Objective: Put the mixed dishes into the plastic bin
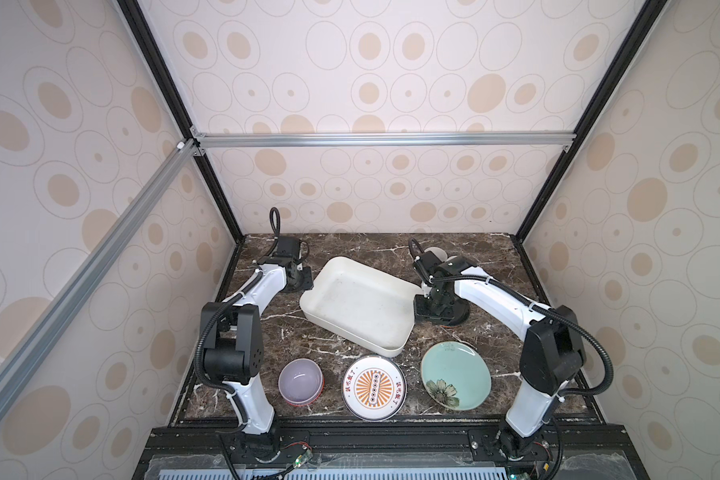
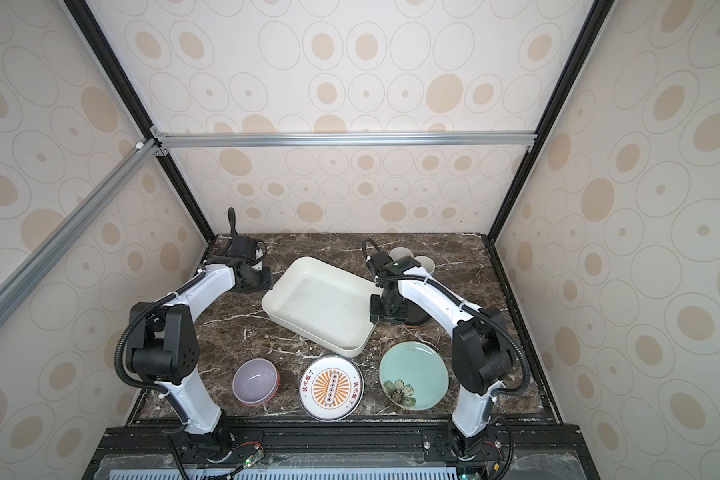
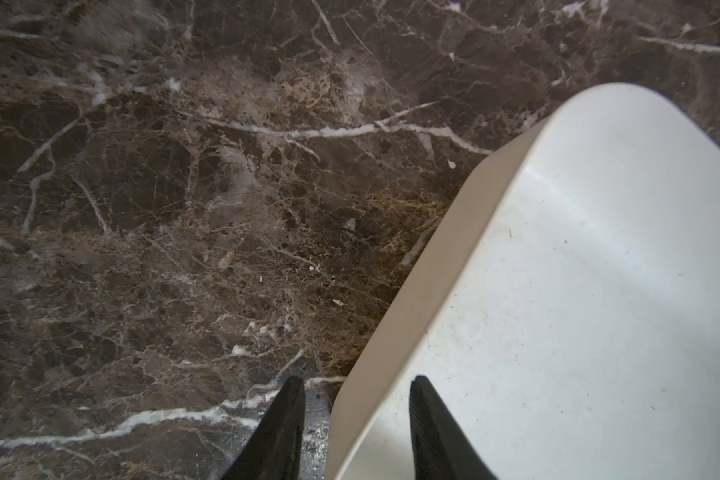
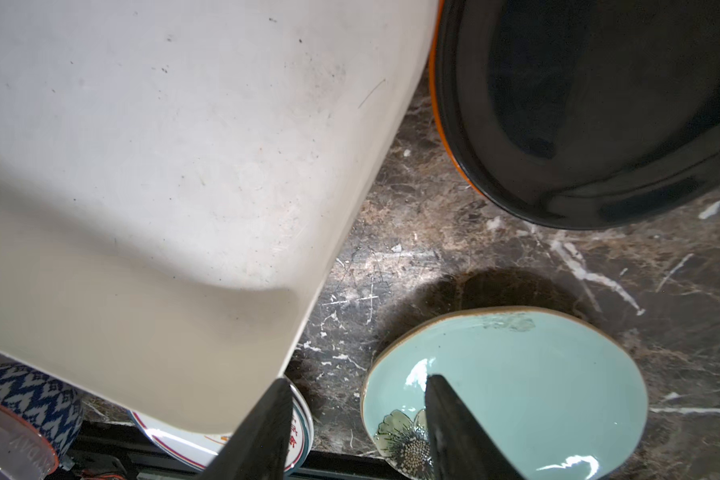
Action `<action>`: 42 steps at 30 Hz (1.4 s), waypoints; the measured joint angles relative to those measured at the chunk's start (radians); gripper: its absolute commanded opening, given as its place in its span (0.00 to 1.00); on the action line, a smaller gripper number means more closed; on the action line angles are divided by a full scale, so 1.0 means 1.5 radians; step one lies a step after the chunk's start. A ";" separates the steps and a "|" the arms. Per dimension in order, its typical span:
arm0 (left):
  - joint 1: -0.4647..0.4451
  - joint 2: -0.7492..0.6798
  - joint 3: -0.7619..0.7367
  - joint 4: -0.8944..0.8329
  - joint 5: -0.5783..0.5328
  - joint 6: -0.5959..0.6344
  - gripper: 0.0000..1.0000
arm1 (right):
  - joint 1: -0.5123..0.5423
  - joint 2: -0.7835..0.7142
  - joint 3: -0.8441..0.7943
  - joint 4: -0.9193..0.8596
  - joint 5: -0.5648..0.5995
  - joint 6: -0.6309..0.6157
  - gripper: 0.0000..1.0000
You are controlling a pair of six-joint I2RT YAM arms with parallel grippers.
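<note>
My right claw [image 4: 357,379] is spread and holds nothing, beside the right edge of the bin [image 1: 362,303]; the green plate [image 1: 456,376] lies from it toward my base, nearer this arm. My left claw [image 3: 357,377] is spread too, over the bin's left rim

Red Chinese characters, 2 groups, on sunburst plate [image 1: 374,387] rim — illegible.
</note>
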 measured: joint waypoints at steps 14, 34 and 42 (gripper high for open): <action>-0.003 0.039 0.026 -0.006 -0.006 0.015 0.41 | -0.001 0.162 0.137 0.001 -0.016 -0.014 0.34; -0.002 0.051 -0.026 -0.001 0.028 0.010 0.34 | -0.076 0.381 0.500 -0.116 0.017 -0.112 0.33; -0.002 0.012 -0.080 0.000 0.046 -0.003 0.33 | -0.078 0.412 0.575 -0.140 0.013 -0.143 0.34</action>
